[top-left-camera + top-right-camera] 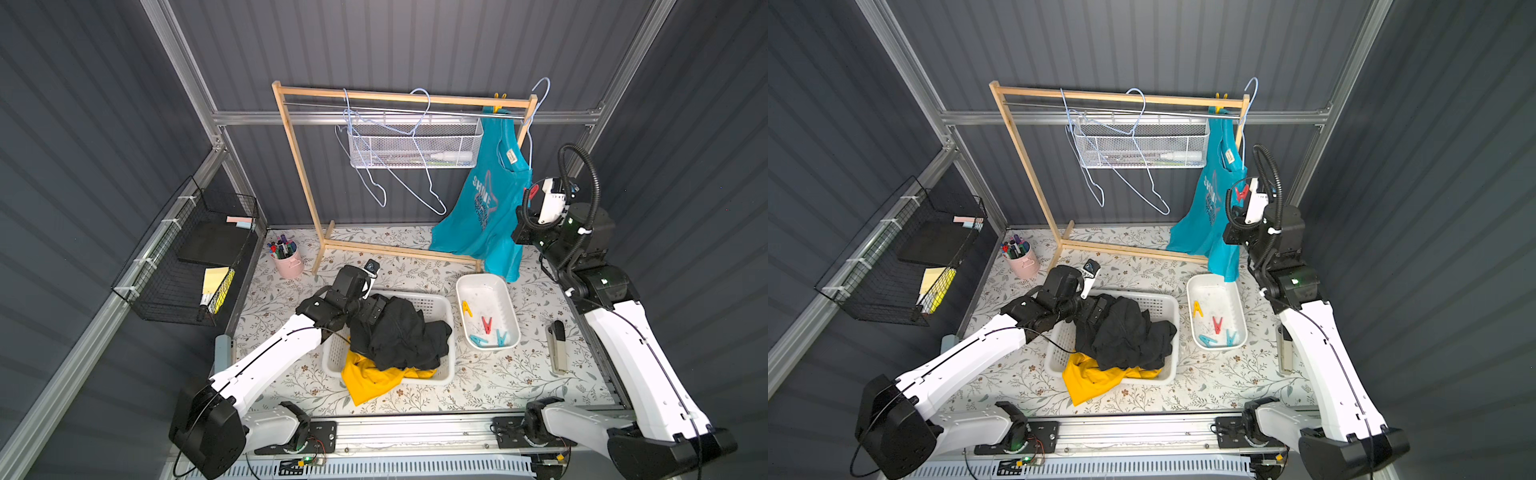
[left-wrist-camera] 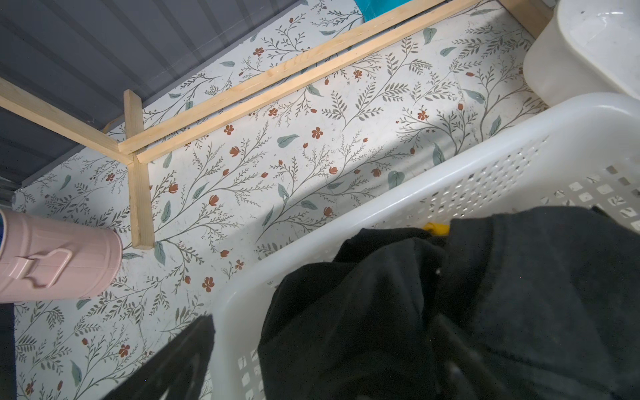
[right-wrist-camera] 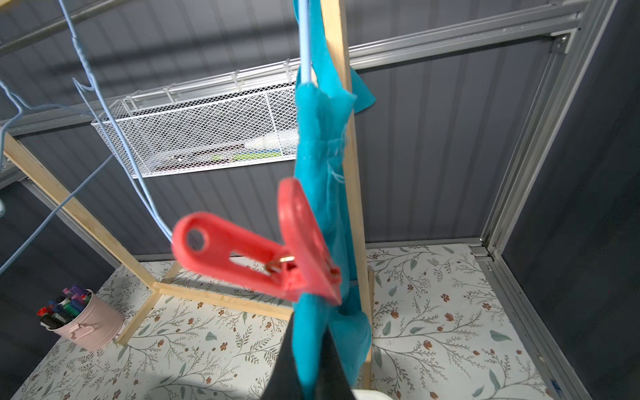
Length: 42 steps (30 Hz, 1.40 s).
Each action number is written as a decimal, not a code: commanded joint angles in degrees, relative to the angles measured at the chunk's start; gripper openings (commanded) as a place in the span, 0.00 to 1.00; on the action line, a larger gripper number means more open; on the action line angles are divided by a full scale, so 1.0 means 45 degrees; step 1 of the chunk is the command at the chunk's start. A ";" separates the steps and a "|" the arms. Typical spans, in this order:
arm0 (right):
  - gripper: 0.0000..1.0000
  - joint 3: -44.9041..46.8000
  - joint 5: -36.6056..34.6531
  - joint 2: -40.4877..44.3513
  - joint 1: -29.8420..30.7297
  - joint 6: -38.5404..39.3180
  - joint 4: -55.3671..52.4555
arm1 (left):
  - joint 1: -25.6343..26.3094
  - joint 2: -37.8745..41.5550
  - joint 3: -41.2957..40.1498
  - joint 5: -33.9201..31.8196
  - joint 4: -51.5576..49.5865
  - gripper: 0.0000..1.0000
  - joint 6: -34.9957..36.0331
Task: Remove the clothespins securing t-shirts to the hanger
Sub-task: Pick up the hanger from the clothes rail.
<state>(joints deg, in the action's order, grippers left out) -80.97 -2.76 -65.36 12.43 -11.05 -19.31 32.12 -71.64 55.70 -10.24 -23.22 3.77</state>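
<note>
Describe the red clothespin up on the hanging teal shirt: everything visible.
The red clothespin is smooth plastic: two flat arms joined by a metal spring. Its handle ends, one showing a round hole, splay apart; its tip is pinched on an edge of the teal shirt. It sits tilted, well above the table. The right hand, shut, appears to grip teal cloth just beside its tip.

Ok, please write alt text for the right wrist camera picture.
A red clothespin, close to the camera, is clipped to a teal shirt hanging by a wooden rack post; the robot's dark fingers pinch the cloth beside it. Behind: a white wire basket, blue hangers, a pink cup of markers.
</note>
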 commanded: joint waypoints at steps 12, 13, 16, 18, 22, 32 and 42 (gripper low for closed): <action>0.00 0.0513 0.0317 0.1068 0.0075 0.1410 0.1691 | -0.0092 -0.0049 -0.0033 0.0335 -0.0035 1.00 0.0078; 0.00 0.0386 0.0259 0.0936 0.0071 0.1486 0.1765 | -0.0088 -0.0053 -0.0029 0.0325 -0.0025 1.00 0.0078; 0.00 -0.0344 0.0586 0.0299 0.0066 0.1596 0.1572 | -0.0088 -0.0118 0.0000 0.0323 -0.0052 1.00 0.0070; 0.00 -0.0851 0.1131 -0.0135 0.0071 0.1438 0.1212 | -0.0087 -0.0135 -0.0002 0.0311 -0.0066 1.00 0.0080; 0.00 -0.0822 0.1718 -0.0256 0.0139 0.1075 0.1247 | -0.0087 -0.0178 -0.0004 0.0284 -0.0073 1.00 0.0080; 0.00 0.0664 0.1505 0.0713 0.0231 0.1272 0.0278 | -0.0092 -0.0136 0.0027 0.0454 -0.0063 1.00 0.0035; 0.00 0.1108 0.1197 0.1270 0.0227 0.1710 -0.0531 | -0.0087 -0.0158 0.0026 0.0480 -0.0071 1.00 -0.0007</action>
<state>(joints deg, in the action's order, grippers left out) -75.00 2.59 -60.64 13.08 -5.43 -22.31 32.03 -71.94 55.70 -8.58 -23.22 3.75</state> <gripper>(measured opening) 0.066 0.996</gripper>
